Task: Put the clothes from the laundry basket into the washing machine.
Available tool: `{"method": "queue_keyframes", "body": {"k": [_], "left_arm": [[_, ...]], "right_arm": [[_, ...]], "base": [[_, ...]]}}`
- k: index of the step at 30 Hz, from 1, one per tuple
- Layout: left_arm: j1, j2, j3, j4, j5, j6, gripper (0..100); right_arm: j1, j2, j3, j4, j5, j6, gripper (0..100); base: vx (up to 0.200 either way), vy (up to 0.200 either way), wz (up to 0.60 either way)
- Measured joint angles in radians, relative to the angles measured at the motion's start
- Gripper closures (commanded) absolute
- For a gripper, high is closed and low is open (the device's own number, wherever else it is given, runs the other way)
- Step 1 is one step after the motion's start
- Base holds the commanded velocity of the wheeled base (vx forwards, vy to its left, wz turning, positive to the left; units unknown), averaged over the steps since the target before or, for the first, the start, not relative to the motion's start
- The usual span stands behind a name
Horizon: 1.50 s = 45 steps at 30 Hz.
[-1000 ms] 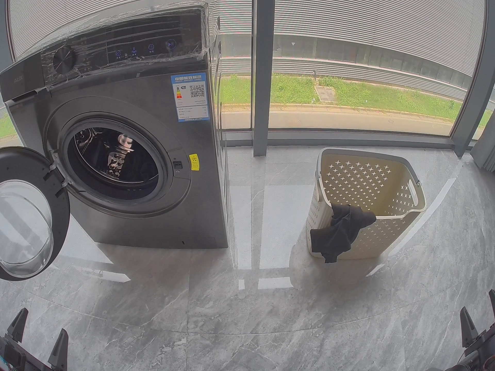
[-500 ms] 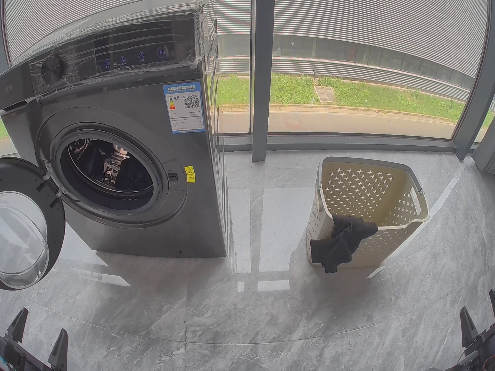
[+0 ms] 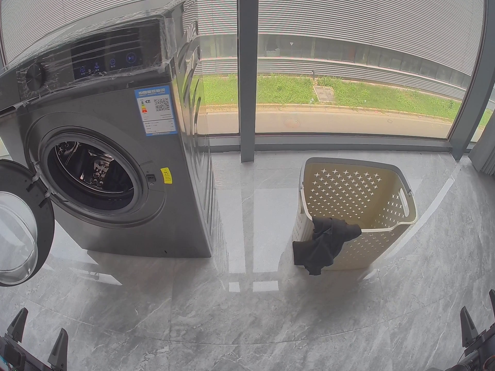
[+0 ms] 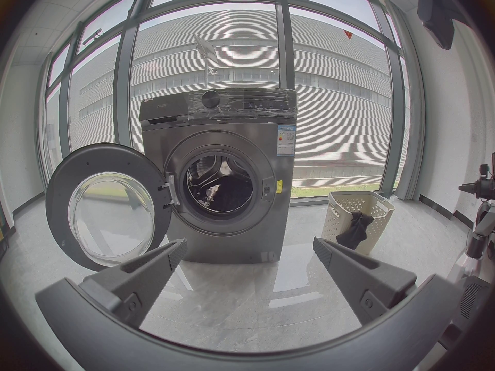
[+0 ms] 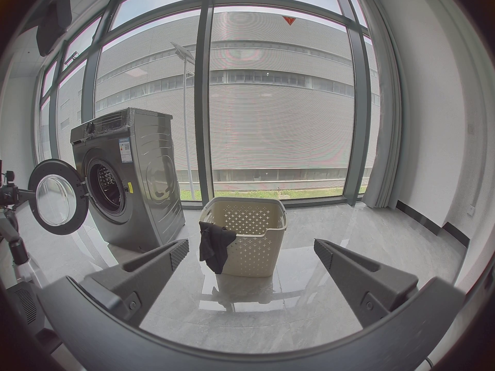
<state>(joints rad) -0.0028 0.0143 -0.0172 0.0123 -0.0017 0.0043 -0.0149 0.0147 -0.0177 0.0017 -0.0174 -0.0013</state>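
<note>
Garment (image 3: pixel 324 243) over basket (image 3: pixel 356 162) rim, washer (image 3: pixel 175 217) open, left end effector (image 4: pixel 250 245) spread, right end effector (image 5: pixel 251 246) spread

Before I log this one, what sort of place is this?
Likely a laundry corner staged in an office or lab building: a front-loading washing machine, a laundry basket with a dark garment over its rim, and floor-to-ceiling windows.

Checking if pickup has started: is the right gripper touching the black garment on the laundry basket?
Apart. In the head view, open floor lies between the right gripper and the black garment draped over the laundry basket rim.
</note>
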Motion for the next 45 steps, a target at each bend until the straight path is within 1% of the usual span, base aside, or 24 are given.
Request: {"method": "queue_keyframes", "body": {"k": [5,14,29,36,39,41,44,45], "left_arm": [[0.000,0.000,0.000,0.000,0.000,0.000,0],[0.000,0.001,0.000,0.000,0.000,0.000,0],[0.000,0.001,0.000,0.000,0.000,-0.001,0],[-0.001,0.001,0.000,0.000,0.000,-0.001,0],[-0.001,0.001,0.000,0.000,0.001,-0.001,0],[0.000,0.001,0.000,0.000,0.000,-0.001,0],[0.000,0.001,0.000,0.000,0.000,-0.001,0],[0.000,0.001,0.000,0.000,0.001,-0.001,0]], "right_arm": [[0.000,0.000,0.000,0.000,0.000,0.000,0],[0.000,0.001,0.000,0.000,0.000,0.000,0],[0.001,0.001,0.000,0.000,-0.005,0.001,0],[0.000,0.001,-0.005,-0.006,-0.008,0.001,0],[0.001,0.003,-0.064,-0.003,-0.004,0.001,0],[0.002,0.014,-0.124,0.013,0.010,0.001,0],[0.007,0.063,-0.222,0.047,0.060,0.001,0],[0.010,0.087,-0.249,0.053,0.092,0.003,0]], "base": [[0.000,-0.200,0.00],[0.000,0.000,0.00],[0.200,0.000,0.00],[0.000,0.000,0.00],[0.000,0.000,0.00],[0.000,0.000,0.00],[0.000,0.000,0.00],[0.000,0.000,0.00]]}}
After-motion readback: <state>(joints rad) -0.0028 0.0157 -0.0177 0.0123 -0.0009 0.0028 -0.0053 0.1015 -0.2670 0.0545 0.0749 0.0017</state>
